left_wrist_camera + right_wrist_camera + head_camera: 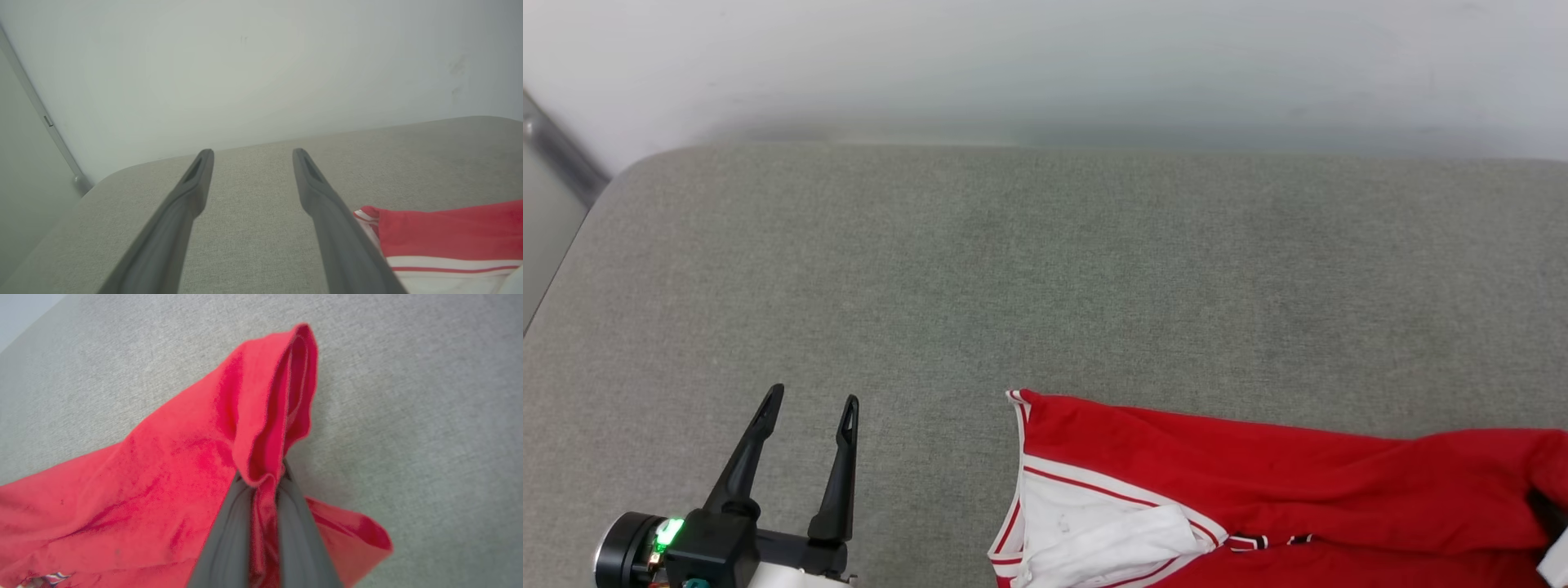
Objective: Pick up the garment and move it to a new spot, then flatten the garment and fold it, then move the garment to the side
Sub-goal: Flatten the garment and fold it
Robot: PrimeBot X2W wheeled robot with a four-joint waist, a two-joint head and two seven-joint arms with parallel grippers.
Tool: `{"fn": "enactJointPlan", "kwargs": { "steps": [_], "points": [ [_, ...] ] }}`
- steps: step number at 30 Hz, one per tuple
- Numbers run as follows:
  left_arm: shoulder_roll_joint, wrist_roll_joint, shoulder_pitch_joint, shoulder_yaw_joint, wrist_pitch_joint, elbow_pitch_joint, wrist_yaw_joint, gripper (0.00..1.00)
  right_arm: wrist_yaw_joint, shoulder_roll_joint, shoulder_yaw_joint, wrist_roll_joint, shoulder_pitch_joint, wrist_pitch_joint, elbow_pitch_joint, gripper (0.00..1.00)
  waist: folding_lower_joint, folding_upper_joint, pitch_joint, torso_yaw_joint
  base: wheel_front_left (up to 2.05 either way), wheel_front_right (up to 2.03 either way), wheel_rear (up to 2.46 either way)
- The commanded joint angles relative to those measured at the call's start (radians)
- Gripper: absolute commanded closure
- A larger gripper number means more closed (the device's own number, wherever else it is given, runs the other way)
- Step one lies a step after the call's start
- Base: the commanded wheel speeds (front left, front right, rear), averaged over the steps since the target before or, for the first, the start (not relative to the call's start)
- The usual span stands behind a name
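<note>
The right jaws are closed on a bunched fold of the garment (163, 477), red cloth pinched between the two fingers (229, 543). The left jaws stand wide open and empty above the near left of the grey fabric surface (1045, 269), apart from the garment (1258, 465). It lies at the near right, its white sleeve (1094, 547) and striped trim (445, 265) towards the left.

the right gripper (263, 479) is clamped on a fold of the red garment (163, 486), with cloth pinched between its two dark fingers (229, 539). past the gripper's tips a loop of fabric stands up. the rest spreads from the gripper towards this view's left over the grey fabric surface (408, 416).
</note>
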Motion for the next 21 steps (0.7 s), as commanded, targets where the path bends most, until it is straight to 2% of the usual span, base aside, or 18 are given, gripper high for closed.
{"fn": "enactJointPlan", "kwargs": {
  "steps": [1,14,19,21],
  "points": [
    [-0.004,-0.001,0.014,0.003,-0.002,0.000,-0.003,0.00,-0.001,0.011,0.020,0.007,0.022,0.009,-0.025,1.00,0.0000,-0.0001,-0.013,-0.006,0.00,0.00,0.00],
    [0.008,-0.020,0.051,-0.017,-0.002,-0.022,-0.008,0.00,-0.001,0.126,0.249,0.056,0.169,0.114,-0.261,1.00,0.0000,-0.0001,-0.104,-0.016,0.00,0.00,0.00],
    [0.010,-0.024,0.060,-0.017,-0.002,-0.022,-0.009,0.00,-0.001,0.154,0.341,0.132,0.162,0.150,-0.302,1.00,0.0000,-0.0001,-0.109,-0.003,0.00,0.00,0.00],
    [0.008,-0.024,0.059,-0.020,-0.002,-0.020,-0.009,0.00,-0.001,0.157,0.379,0.203,0.151,0.149,-0.302,1.00,0.0000,-0.0001,-0.108,0.008,0.00,0.00,0.00]
  ]
}}
